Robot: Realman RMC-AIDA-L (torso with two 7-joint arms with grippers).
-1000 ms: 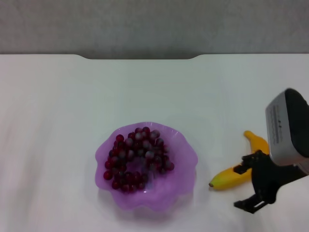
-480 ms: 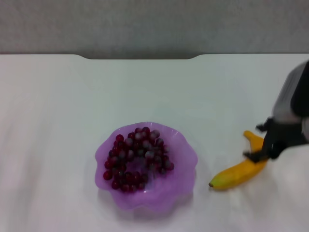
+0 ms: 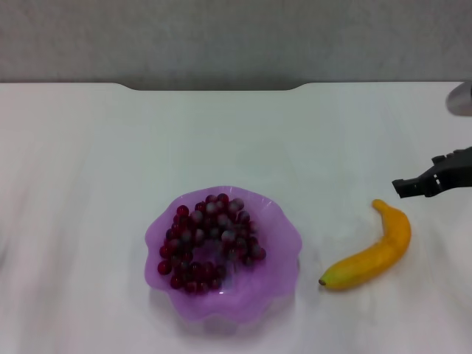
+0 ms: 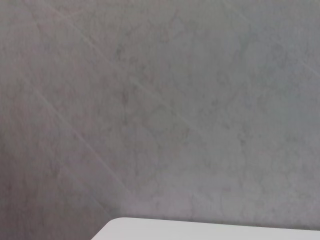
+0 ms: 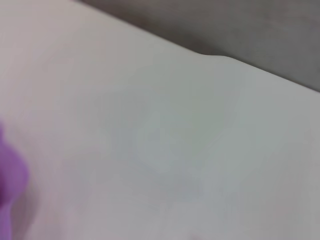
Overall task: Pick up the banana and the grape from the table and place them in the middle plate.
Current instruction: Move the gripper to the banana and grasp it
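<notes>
a grey wall (image 3: 236, 37) stands behind the work surface.

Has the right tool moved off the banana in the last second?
Yes. The right tool has risen and pulled toward the table's far right, clear of the banana, which lies unmoved beside the middle plate.

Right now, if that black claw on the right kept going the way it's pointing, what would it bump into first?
Probably the table top: the right gripper points leftward and down toward bare table, beyond the banana and the middle plate. Its height is unclear.
</notes>
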